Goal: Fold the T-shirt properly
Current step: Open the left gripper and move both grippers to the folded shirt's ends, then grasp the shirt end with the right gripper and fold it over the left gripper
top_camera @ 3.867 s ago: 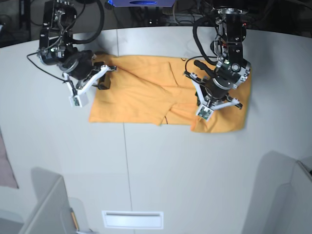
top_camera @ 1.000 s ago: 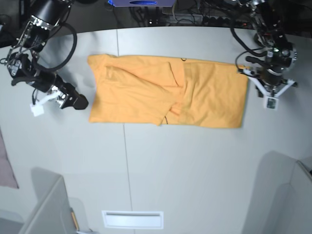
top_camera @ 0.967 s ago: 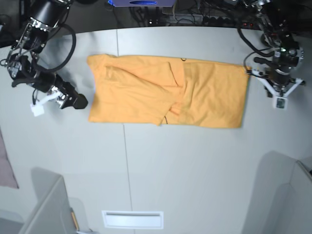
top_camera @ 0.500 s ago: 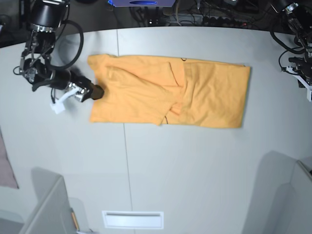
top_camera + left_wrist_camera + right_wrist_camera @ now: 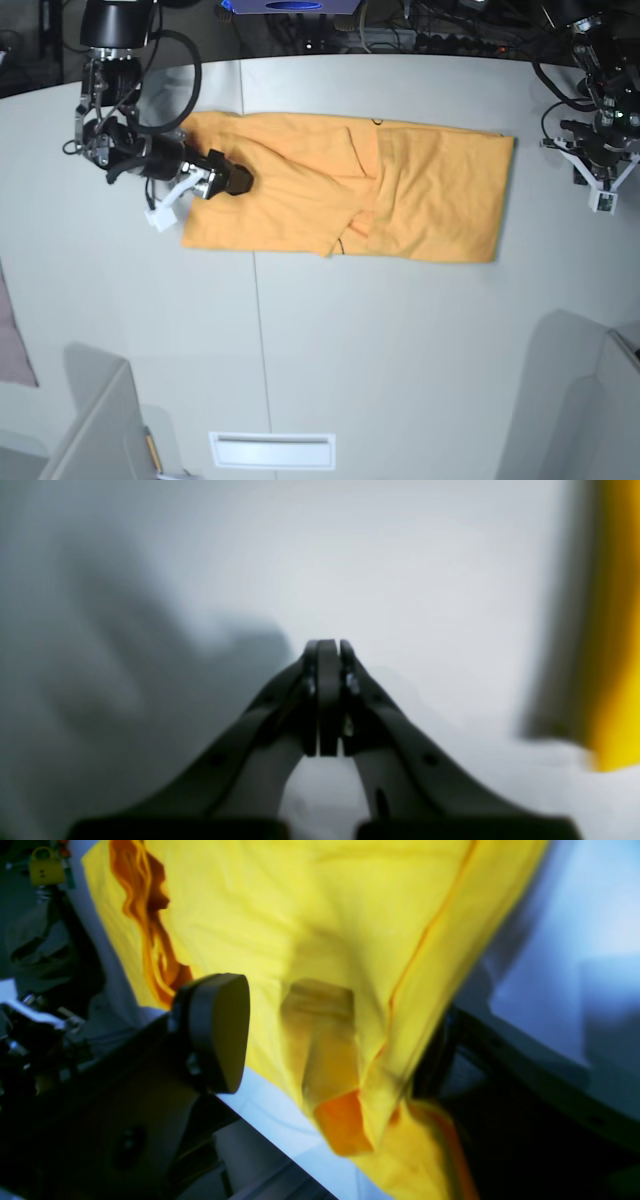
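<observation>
Orange-yellow cotton filled the middle of the table [image 5: 420,350]: the T-shirt [image 5: 400,190] lay there as a long flat band, already doubled over along its length, with a loose diagonal flap near its centre.

At the left of the base view, the right gripper [image 5: 232,181] had moved a little further in from the edge of the cloth, where it had hung a second ago, and now sat over the shirt's left end. Its wrist view showed the jaws apart, one dark pad to one side and shirt fabric bunched in the gap between them, a corner of the hem hanging below. The jaws had begun to narrow from their widest, but whether they had truly pinched the cloth could not be told. That read as the start of a grasp on this end, probably for a crosswise fold.

At the right, the left gripper [image 5: 601,160] had drawn off the shirt and hung beyond its right edge, apart from it. Its fingers [image 5: 327,695] were pressed together on nothing, with only a blurred strip of the shirt at the picture's edge.
</observation>
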### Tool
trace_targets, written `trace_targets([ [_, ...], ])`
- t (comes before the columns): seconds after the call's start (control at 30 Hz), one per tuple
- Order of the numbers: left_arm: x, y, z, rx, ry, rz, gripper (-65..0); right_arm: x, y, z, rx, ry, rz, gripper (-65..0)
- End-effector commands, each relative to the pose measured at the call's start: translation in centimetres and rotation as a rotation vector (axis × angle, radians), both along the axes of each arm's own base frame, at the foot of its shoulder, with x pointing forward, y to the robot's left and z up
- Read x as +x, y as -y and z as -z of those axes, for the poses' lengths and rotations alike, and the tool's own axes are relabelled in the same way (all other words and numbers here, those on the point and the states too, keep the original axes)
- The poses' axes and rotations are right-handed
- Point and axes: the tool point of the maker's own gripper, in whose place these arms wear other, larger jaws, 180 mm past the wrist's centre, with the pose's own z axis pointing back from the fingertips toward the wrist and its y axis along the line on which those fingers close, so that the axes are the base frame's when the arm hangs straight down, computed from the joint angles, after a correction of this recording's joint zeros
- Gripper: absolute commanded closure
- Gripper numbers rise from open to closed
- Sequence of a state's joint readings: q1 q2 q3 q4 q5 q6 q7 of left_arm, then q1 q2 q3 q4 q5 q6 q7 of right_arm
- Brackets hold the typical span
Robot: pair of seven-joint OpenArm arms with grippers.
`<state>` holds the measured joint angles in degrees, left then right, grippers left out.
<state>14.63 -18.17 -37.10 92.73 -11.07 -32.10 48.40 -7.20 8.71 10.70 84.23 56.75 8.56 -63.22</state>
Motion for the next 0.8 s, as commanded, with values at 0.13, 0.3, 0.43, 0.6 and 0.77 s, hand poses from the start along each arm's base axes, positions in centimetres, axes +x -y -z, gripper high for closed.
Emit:
trace_targets([
  [0.13, 2.1, 1.5, -0.7, 0.0, 0.036, 0.071, 0.0, 0.5, 0.7, 0.0, -0.043, -0.012, -0.017, -35.3],
  [0.3, 2.6, 1.8, 1.0, -0.04, 0.002, 0.063, 0.0, 1.5, 1.0, 0.7, -0.037, -0.015, 0.02, -17.6],
  [0.43, 2.9, 2.3, 2.2, -0.067, -0.024, 0.068, 0.0, 2.2, 1.5, 1.0, -0.045, 0.009, 0.06, 0.0],
  [0.6, 3.7, 2.9, 3.1, 0.008, -0.084, 0.125, 0.0, 2.6, 1.5, 0.7, -0.049, 0.027, 0.07, 0.0],
  [0.77, 4.9, 5.9, 4.2, 0.045, -0.125, 0.222, 0.0, 3.3, 1.6, 0.3, -0.052, 0.039, 0.075, 0.0],
])
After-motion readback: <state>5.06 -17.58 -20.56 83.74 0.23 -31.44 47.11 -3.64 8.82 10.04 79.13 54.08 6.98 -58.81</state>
